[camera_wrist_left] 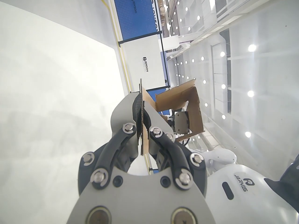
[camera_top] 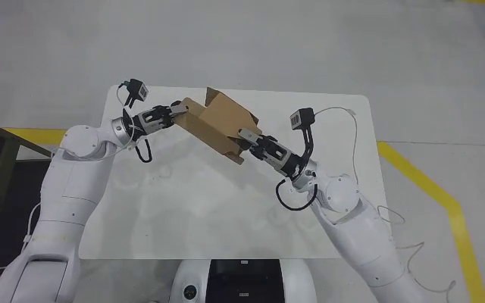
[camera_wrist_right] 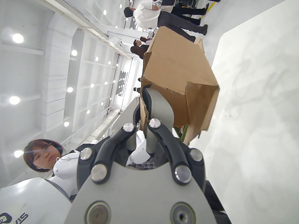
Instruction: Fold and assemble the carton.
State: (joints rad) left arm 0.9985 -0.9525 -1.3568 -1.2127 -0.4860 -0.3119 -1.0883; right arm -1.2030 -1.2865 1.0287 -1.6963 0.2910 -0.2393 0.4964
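Note:
A brown cardboard carton (camera_top: 218,121) is held above the white table (camera_top: 189,220), near its far edge, half opened with loose flaps. My left gripper (camera_top: 179,110) is shut on a flap at the carton's left end; in the left wrist view the flap's edge (camera_wrist_left: 141,108) is pinched between the fingers, and the open carton body (camera_wrist_left: 186,108) shows beyond. My right gripper (camera_top: 247,137) is shut on a flap at the carton's right end. The right wrist view has the carton (camera_wrist_right: 177,71) spreading out from the pinched edge (camera_wrist_right: 143,108).
Bare white tabletop lies in front of the carton, between the two arms. A yellow floor line (camera_top: 432,189) runs past the table's right side. Cables (camera_top: 341,114) hang off the right wrist.

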